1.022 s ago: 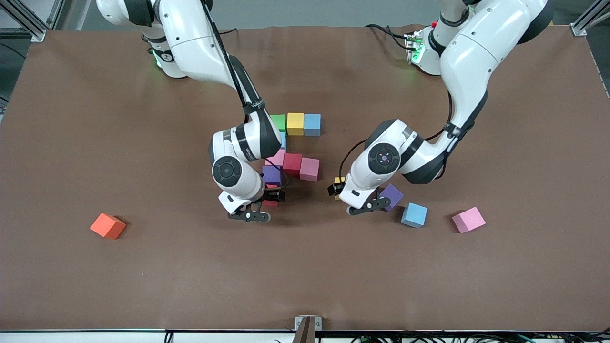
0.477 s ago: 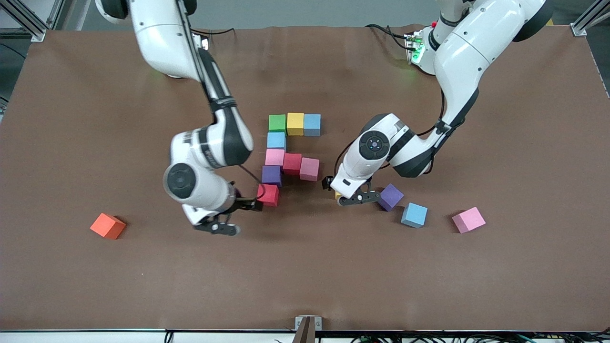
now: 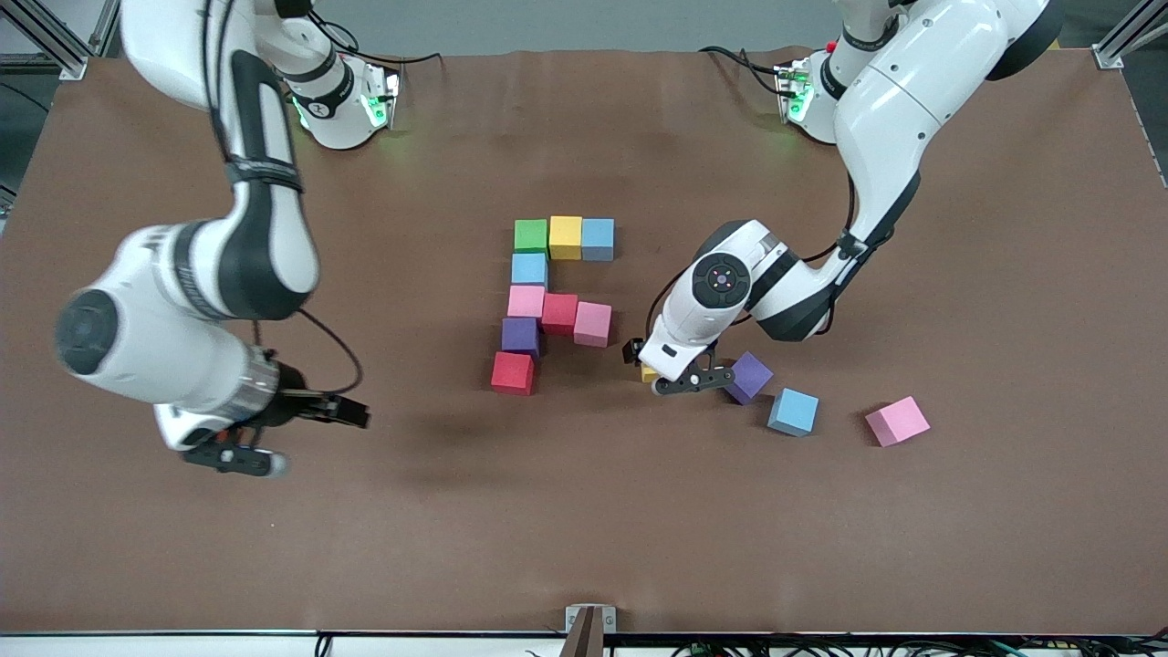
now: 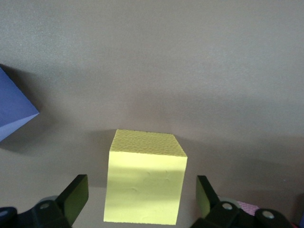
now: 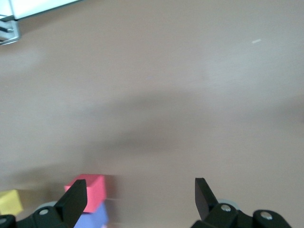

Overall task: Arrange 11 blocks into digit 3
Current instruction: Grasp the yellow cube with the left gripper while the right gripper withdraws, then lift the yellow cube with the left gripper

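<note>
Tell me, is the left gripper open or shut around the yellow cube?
Open: the left gripper straddles the yellow cube, fingers clear of its sides.

No text, label, brand, number or sign can be read in any of the views. The foam cubes are seen with plain faces, and nothing legible is printed on the brown desk covering or on the white arm casings.

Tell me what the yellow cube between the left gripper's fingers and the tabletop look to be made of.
Yellow cube: likely foam, matte; its top face shows a fine pitted grain, its side faint dents, and it has no gloss. Tabletop: a brown matte sheet, maybe felt or rubber; it is even and dull with only soft sheen, slightly wavy at the robots' edge. The exact material is unclear.
</note>
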{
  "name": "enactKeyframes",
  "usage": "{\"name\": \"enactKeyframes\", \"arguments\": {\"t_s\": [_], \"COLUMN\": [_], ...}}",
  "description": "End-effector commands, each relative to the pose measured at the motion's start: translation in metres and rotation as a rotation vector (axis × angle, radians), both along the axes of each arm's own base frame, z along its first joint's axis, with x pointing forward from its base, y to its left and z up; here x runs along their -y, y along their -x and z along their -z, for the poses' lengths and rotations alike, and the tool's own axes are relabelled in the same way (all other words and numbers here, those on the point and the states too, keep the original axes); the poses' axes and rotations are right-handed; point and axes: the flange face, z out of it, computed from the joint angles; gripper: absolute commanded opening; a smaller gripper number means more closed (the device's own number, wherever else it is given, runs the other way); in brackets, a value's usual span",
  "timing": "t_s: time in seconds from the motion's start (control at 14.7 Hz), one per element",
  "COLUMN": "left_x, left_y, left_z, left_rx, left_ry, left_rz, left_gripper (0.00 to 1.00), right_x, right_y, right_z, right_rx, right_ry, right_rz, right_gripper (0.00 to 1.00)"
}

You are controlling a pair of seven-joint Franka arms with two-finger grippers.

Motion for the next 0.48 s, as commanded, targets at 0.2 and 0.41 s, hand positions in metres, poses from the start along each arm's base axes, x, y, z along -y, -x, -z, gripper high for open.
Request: {"name": "enactKeyframes", "arguments": {"t_s": [0.2, 0.41], "left_x": [0.001, 0.005], "left_y": [0.005, 0.008], "left_z": [0.013, 0.018], "left_rx": [0.009, 0.002], "left_ry": [-0.011, -0.009], "left_rz": [0.025, 0.029], "left_gripper": [1.00, 1.00], "right_x": [0.108, 0.144], "right_y": [0.024, 0.032], "right_z": [-0.074, -0.090], "right_rx": [0.038, 0.034], "right_ry": [0.099, 0.116], "right_rz": [-0.153, -0.139], "right_gripper": [1.00, 1.00]}}
